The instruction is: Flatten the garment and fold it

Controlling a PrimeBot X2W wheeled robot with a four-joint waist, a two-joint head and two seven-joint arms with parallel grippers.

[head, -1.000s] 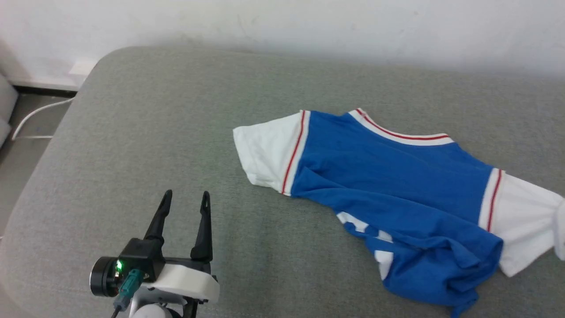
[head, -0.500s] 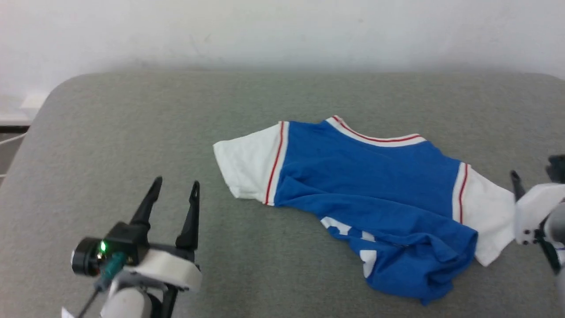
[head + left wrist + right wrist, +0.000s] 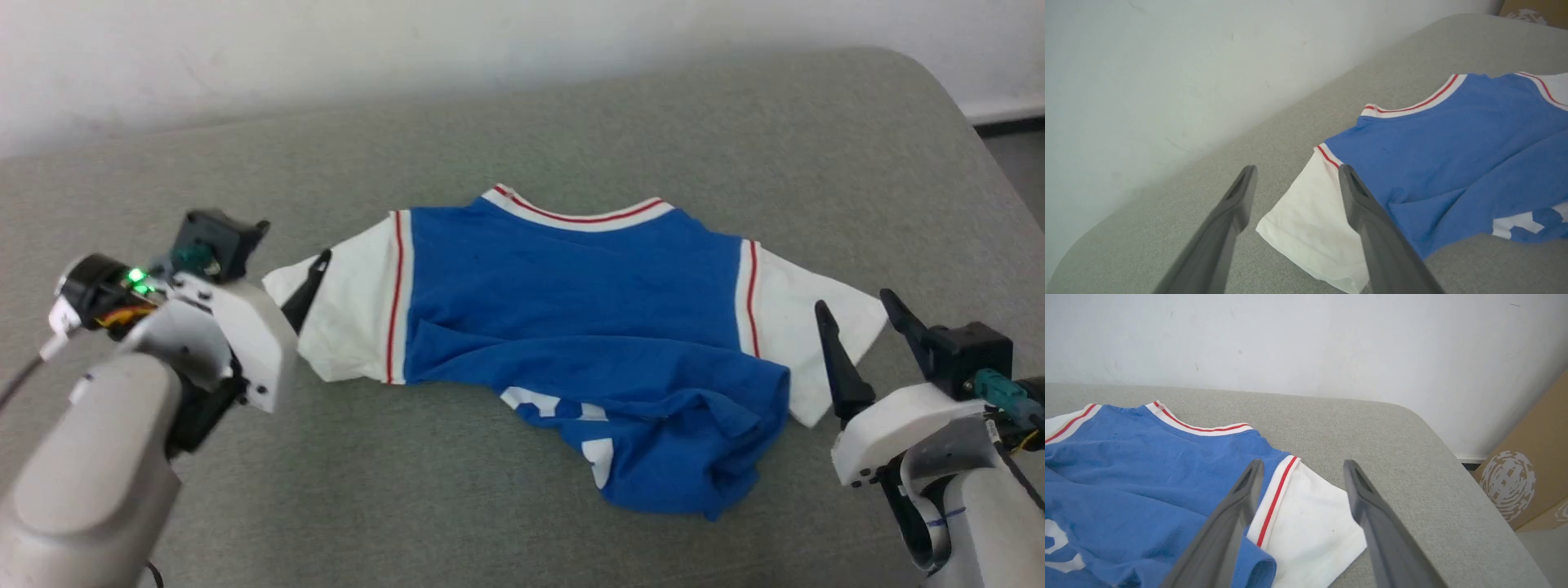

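The garment, a royal-blue T-shirt with white sleeves and red-striped trim, lies collar-away on the grey cushion. Its lower hem is bunched up at the front right, showing white lettering. My left gripper is open and hovers at the left sleeve; in the head view one of its fingers lies over that sleeve's edge. My right gripper is open beside the right sleeve, with nothing between its fingers. In the right wrist view the same gripper points over the sleeve.
The grey cushion runs back to a white wall. Its rounded right corner drops off to the floor. A cardboard box stands beyond that corner.
The head view has swung to the right. My left gripper has moved from the front left up to the left sleeve. My right gripper has come into view, open beside the right sleeve.
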